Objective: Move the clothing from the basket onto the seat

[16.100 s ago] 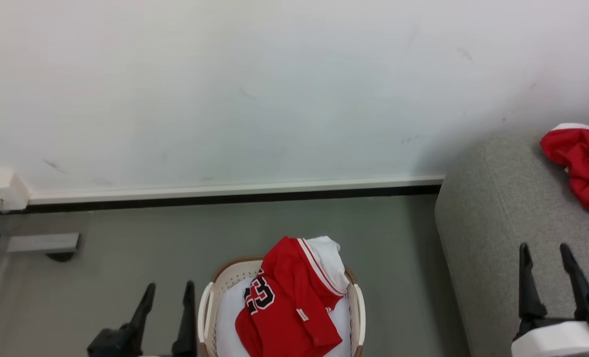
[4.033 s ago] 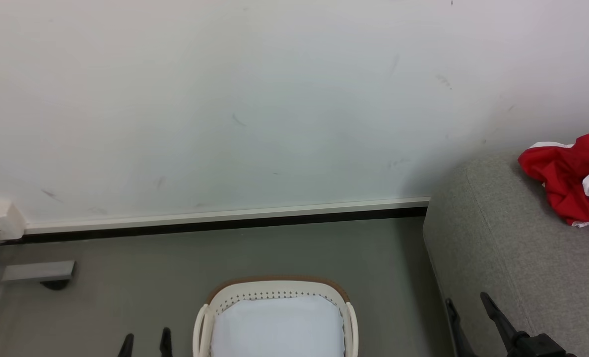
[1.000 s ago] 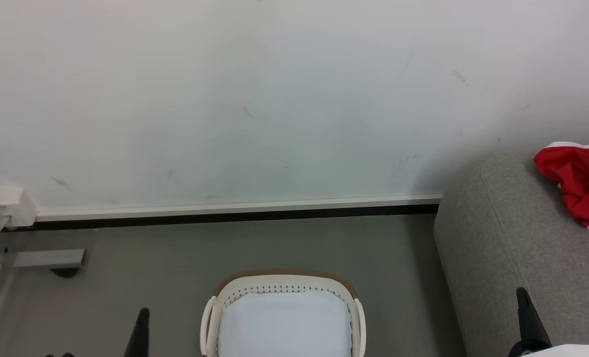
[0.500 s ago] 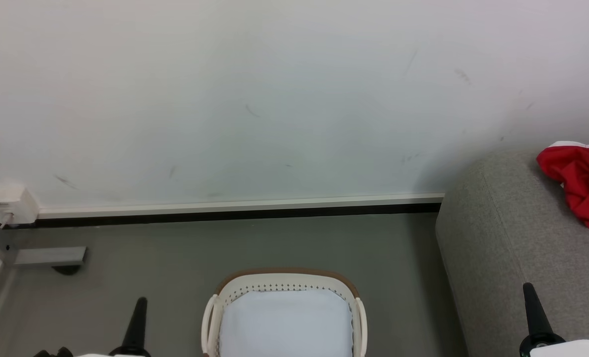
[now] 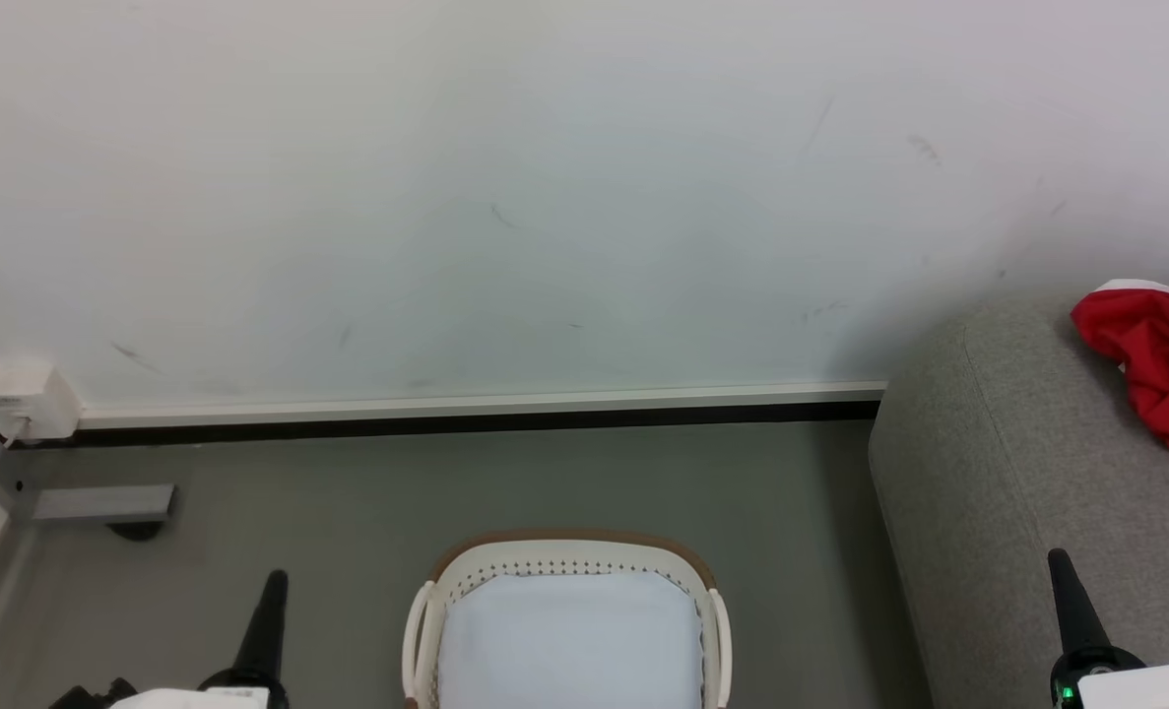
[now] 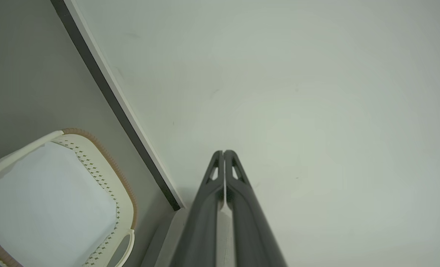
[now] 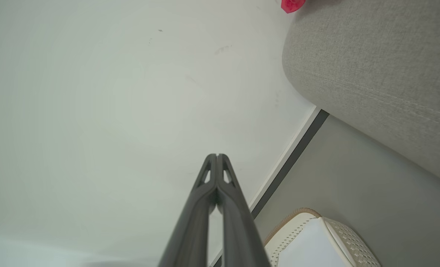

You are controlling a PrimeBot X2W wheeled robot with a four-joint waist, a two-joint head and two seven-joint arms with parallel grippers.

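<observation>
1. Wall [image 5: 545, 197]: pale and lightly scuffed, it closes the far side of the scene. A white-and-black skirting strip [image 5: 466, 414] runs along its foot.
2. Floor [image 5: 545, 483]: grey, lying between the wall and the robot. The basket stands on it at near centre.
3. Seat [image 5: 1017, 443]: a grey upholstered sofa with a rounded edge, at the right. Its side is near the basket but apart from it.
4. Basket [image 5: 569, 547]: cream, perforated and brown-rimmed. The pale flat bottom lies bare in every part shown, and the nearest portion is cut off by the frame.
5. Clothing [image 5: 1150, 345]: red fabric with white trim, heaped on the seat at the far right, well apart from the basket and partly cut off by the frame edge. No lettering can be made out.
6. Left gripper [image 5: 276, 583]: to the near left of the basket, with its two dark fingers pressed together on nothing and pointing towards the wall.
7. Right gripper [image 5: 1059, 563]: at the near right, seen against the seat, with its fingers likewise pressed together and empty.

The transfer appears complete and the step in hand is judged to be the closing one. The next move calls only for a check of the basket's hidden near portion. Should a garment lie there, one gripper's fingers would have to spread before descending into the basket.
</observation>
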